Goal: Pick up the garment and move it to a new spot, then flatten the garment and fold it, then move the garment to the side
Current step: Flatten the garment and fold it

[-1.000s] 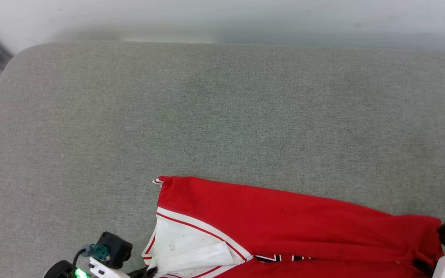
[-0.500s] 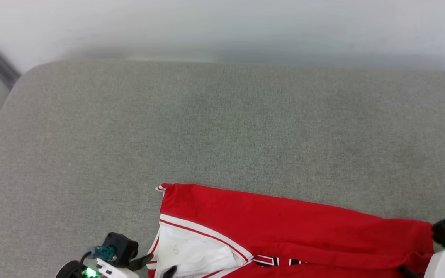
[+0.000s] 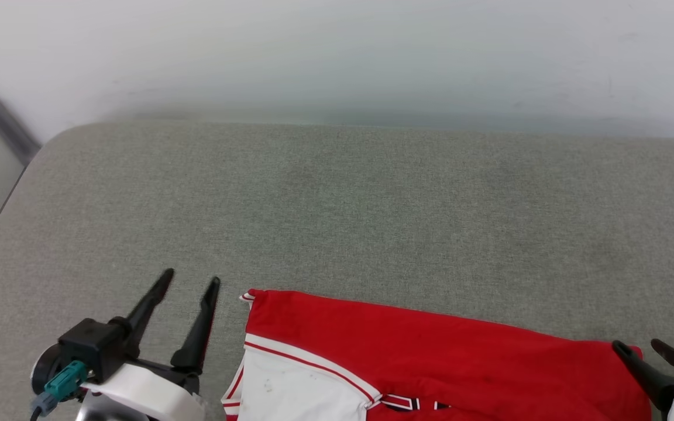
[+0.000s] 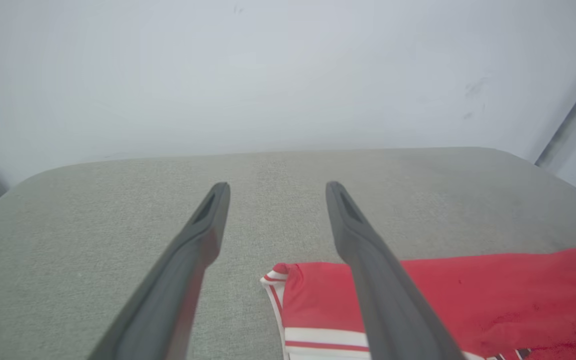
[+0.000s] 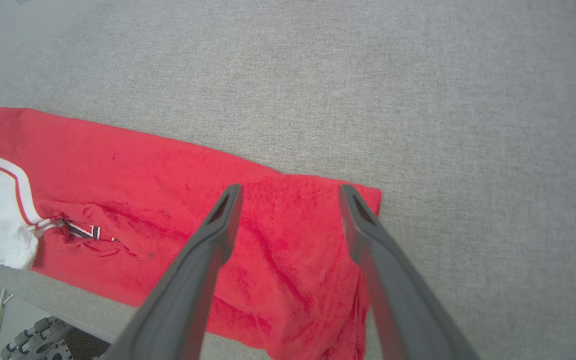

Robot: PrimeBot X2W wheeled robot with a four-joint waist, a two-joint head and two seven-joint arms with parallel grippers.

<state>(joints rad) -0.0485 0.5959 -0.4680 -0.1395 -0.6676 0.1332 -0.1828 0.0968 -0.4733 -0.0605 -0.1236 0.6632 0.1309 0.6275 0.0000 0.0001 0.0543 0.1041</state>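
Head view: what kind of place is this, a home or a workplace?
Probably an indoor test room or lab, not a home. A wide grey fabric-covered table with rounded corners stands against a bare white wall, and a red-and-white jersey shirt lies at its near edge.

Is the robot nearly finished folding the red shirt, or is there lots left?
Partway, it seems. Done: the garment lies on the grey pad as a long, fairly flat band, apparently folded once. In hand: nothing; the left gripper and right gripper are open at its two ends, gripping nothing. Left: probably more folding, then moving it to the side.
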